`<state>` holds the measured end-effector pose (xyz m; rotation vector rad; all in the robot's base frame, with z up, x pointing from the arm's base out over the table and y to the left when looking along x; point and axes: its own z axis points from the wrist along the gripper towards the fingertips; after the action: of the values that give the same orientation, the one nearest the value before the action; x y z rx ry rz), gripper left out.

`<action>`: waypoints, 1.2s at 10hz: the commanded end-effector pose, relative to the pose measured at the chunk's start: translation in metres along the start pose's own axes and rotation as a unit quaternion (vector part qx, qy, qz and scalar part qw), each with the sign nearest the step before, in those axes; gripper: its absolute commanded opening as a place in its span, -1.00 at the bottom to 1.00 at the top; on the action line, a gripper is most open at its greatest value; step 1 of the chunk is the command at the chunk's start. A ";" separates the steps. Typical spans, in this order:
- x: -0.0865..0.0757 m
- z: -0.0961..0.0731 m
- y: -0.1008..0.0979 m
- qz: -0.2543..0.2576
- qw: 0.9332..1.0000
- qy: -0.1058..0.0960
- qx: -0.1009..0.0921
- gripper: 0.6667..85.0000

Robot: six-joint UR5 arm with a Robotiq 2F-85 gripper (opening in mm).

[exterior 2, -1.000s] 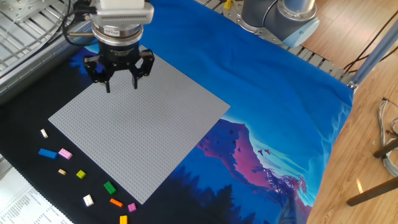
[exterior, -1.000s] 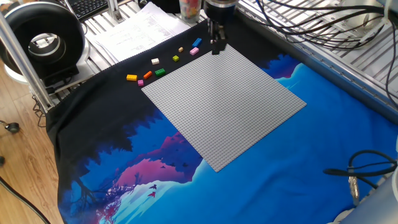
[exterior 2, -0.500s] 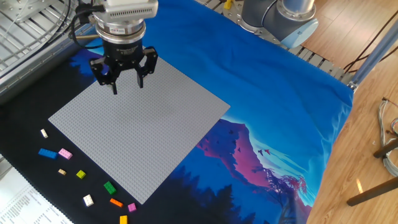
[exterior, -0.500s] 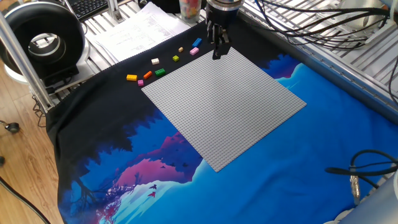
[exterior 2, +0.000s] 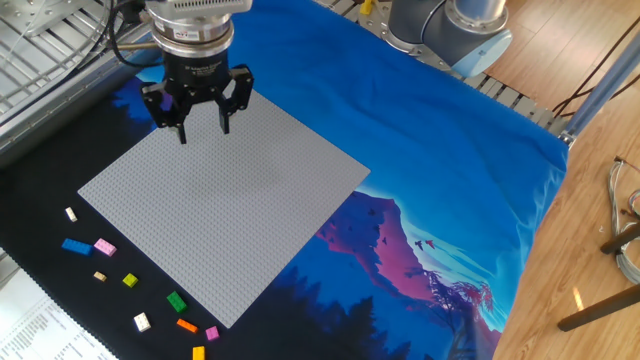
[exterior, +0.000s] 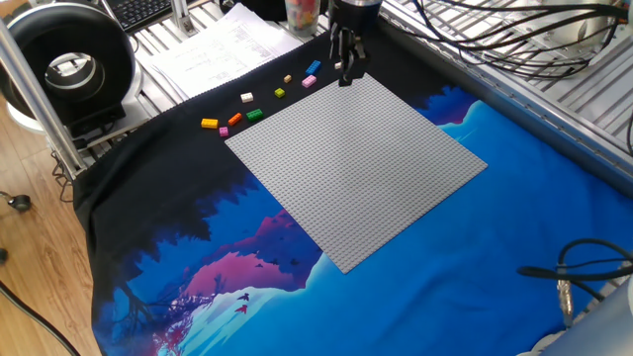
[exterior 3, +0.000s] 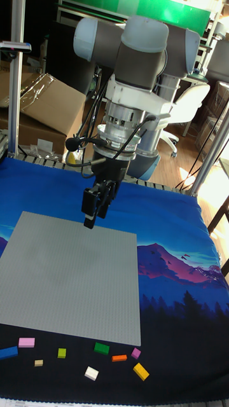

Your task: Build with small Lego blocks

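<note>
The small Lego blocks lie loose on the black cloth beside one edge of the grey baseplate (exterior 2: pixel 230 210): blue (exterior 2: pixel 75 246), pink (exterior 2: pixel 105 247), lime (exterior 2: pixel 130 281), green (exterior 2: pixel 177 301), white (exterior 2: pixel 142 322) and orange-yellow (exterior 2: pixel 198 352) among several. In one fixed view the same row runs from orange-yellow (exterior: pixel 209 124) to blue (exterior: pixel 313 68). My gripper (exterior 2: pixel 203 130) hangs open over the baseplate's middle, pointing down, with nothing between its fingers. It also shows in the tall fixed view as gripper (exterior 3: pixel 94 216), well away from the block row (exterior 3: pixel 101 348).
A black round device (exterior: pixel 64 64) and printed papers (exterior: pixel 227 44) sit beyond the blocks. Cables (exterior: pixel 514 30) run along the metal rack behind the plate. The arm's base (exterior 2: pixel 450 25) stands at the cloth's far edge. A cardboard box (exterior 3: pixel 51 102) is behind the table.
</note>
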<state>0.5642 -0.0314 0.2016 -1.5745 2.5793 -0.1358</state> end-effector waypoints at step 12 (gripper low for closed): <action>-0.003 -0.005 -0.001 -0.026 1.000 -0.001 -0.001 1.00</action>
<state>0.5642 -0.0156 0.2051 -1.4621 2.6211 -0.0513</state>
